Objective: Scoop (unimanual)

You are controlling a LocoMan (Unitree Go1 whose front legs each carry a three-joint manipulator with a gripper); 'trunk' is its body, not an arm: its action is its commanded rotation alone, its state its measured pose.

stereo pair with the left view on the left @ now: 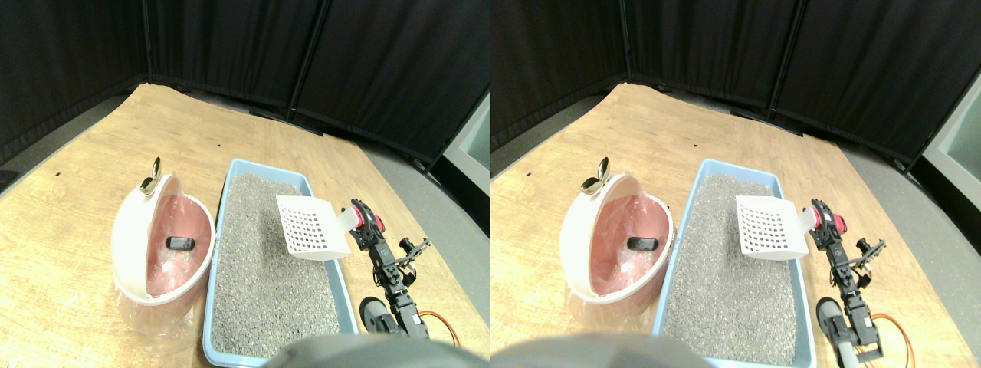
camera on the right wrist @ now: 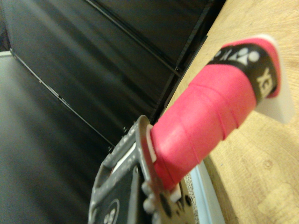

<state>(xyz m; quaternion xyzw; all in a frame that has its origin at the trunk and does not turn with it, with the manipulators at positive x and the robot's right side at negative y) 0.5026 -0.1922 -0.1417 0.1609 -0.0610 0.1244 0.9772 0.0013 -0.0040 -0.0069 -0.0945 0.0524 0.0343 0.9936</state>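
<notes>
- Stereo pair view: the right gripper (stereo pair with the left view on the left: 363, 222) sits at the tray's right rim, clenched on the pink-wrapped handle (stereo pair with the left view on the left: 373, 223) of the scoop (stereo pair with the left view on the left: 310, 226).
- Wrist view shows the handle (camera on the right wrist: 210, 109) running out from the jaw frame — it looks gripped at its base.
- From the gripper the scoop's long axis runs left, over the tray; its slotted blade hangs above the litter (stereo pair with the left view on the left: 268, 253), apparently empty and not dug in.
- The tray (stereo pair with the left view on the left: 230, 172) runs lengthwise away from the robot.
- The bin (stereo pair with the left view on the left: 130, 230) stands just left of the tray, a dark lump (stereo pair with the left view on the left: 181, 243) inside — so any load must travel left, across the tray's width.
</notes>
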